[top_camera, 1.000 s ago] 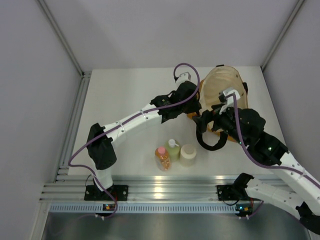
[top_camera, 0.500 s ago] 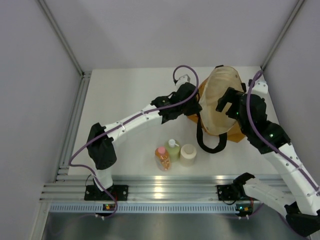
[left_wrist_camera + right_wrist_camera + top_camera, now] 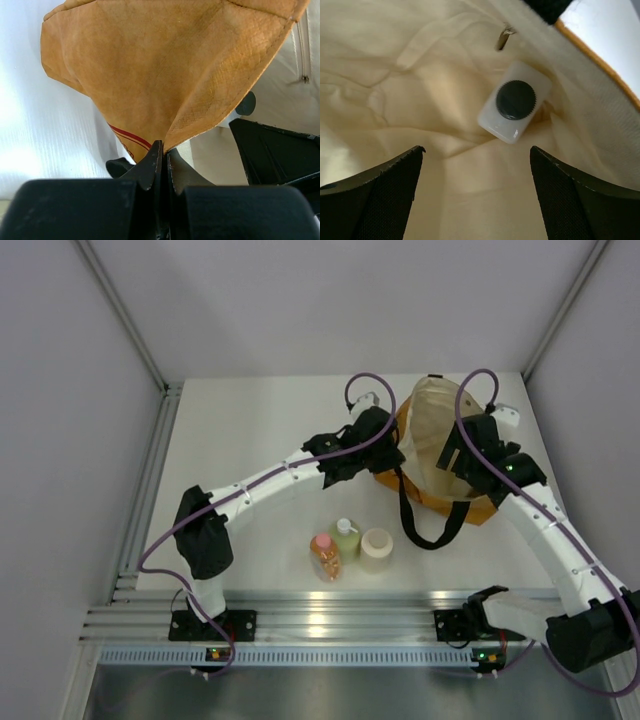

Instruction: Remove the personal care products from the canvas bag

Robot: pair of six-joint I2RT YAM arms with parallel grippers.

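The canvas bag [image 3: 428,430] lies at the back right of the table, its cream lining [image 3: 415,75] showing. My left gripper [image 3: 163,146] is shut on the bag's tan rim [image 3: 200,130] and holds the mouth up. My right gripper [image 3: 477,155] is open inside the bag. A clear-white bottle with a black cap [image 3: 515,101] lies just ahead of it, not touched. From above, the right gripper [image 3: 452,458] sits over the bag mouth. Three bottles stand on the table: orange [image 3: 324,556], yellow-green [image 3: 346,538] and cream [image 3: 377,549].
The bag's black loop handle [image 3: 432,530] hangs toward the near side, close to the cream bottle. A metal zipper pull [image 3: 504,36] hangs inside the lining above the bottle. Grey walls close in the table on three sides.
My right arm has swung from the bag's front round to its right side and lowered its gripper into the mouth. The left gripper and the three standing bottles have not moved.
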